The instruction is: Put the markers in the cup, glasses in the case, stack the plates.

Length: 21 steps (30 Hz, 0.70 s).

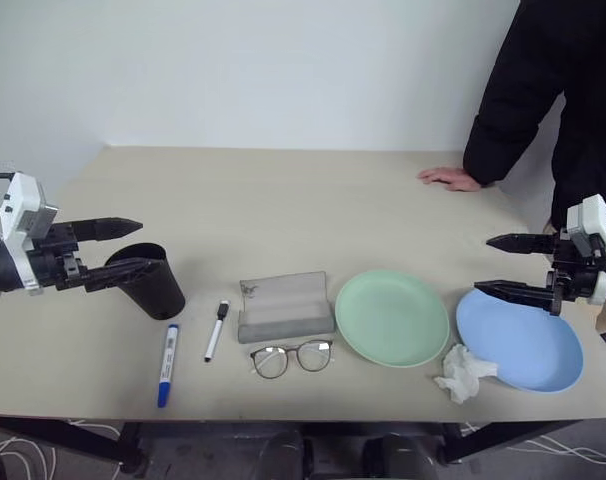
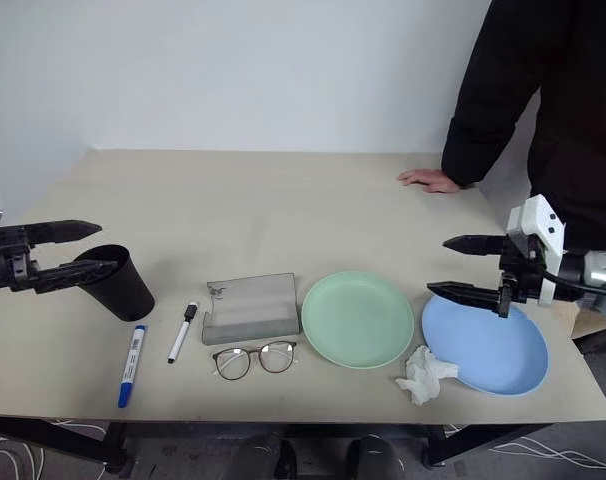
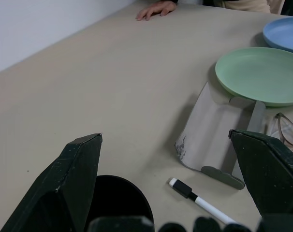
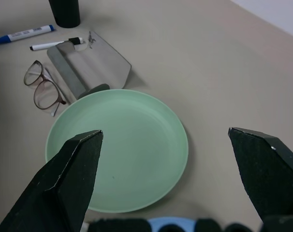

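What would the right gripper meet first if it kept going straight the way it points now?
Probably the green plate: it lies between the open fingers of the right gripper in the wrist view, with the glasses and open case beyond. Depth is uncertain.

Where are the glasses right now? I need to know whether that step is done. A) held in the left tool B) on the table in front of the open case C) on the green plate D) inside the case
B: the glasses lie on the table just in front of the open case, which holds nothing.
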Tool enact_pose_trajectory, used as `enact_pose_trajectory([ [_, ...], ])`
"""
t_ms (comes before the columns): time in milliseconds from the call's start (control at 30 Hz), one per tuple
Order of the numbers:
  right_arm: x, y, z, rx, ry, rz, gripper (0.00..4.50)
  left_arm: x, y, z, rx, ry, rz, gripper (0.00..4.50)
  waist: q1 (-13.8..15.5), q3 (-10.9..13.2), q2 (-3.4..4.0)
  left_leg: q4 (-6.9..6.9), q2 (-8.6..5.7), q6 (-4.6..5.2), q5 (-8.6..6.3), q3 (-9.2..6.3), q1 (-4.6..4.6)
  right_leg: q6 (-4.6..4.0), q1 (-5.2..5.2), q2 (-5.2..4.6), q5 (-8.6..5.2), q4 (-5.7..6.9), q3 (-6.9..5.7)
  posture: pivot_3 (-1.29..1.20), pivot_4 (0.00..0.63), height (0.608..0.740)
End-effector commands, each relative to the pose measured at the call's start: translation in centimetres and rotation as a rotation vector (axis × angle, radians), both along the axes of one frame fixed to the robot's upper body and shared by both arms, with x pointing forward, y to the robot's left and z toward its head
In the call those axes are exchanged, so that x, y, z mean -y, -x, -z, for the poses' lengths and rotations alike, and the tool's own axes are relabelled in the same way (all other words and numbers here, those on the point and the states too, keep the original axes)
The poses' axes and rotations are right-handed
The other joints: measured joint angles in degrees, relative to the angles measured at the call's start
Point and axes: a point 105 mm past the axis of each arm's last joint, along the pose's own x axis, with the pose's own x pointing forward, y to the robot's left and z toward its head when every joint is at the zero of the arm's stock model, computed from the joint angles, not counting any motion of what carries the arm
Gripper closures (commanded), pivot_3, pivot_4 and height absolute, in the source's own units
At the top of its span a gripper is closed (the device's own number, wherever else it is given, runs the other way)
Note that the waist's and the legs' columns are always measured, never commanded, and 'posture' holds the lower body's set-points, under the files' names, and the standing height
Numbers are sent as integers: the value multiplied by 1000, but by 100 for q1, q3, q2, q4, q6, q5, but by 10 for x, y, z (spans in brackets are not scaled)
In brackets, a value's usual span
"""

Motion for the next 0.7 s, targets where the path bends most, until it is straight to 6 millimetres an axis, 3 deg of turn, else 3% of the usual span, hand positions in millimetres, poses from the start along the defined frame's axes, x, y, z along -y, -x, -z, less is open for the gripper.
enact_pose_trajectory([
  [33, -3, 1, -6, 30, -6, -5, 0, 3, 1, -3, 14, -19, 10, 31, -1, 0, 0, 0, -1, 0, 0, 1, 0, 0, 0, 0, 0, 0, -5, 0, 0, 697],
  [333, 6, 2, -14, 47, 21, 49, 0, 11, -9, -4, 20, -7, 22, 31, 4, 0, -1, -1, -7, 1, -1, 3, 0, 1, 2, -1, 0, 0, -14, 0, 0, 697],
  [533, 20, -1, -19, 61, 38, 93, 0, 29, -14, -6, 53, -15, 59, 31, 0, 1, -2, -1, -6, 3, -1, 3, 1, 1, 3, -2, 0, 1, -16, 0, 0, 697],
  [700, 24, -8, -12, 28, 71, 124, 0, 39, -9, -15, 90, -30, 96, 31, -2, 1, -4, -1, -6, 2, -1, 4, 1, 1, 3, -3, 0, 0, -18, 0, 0, 697],
])
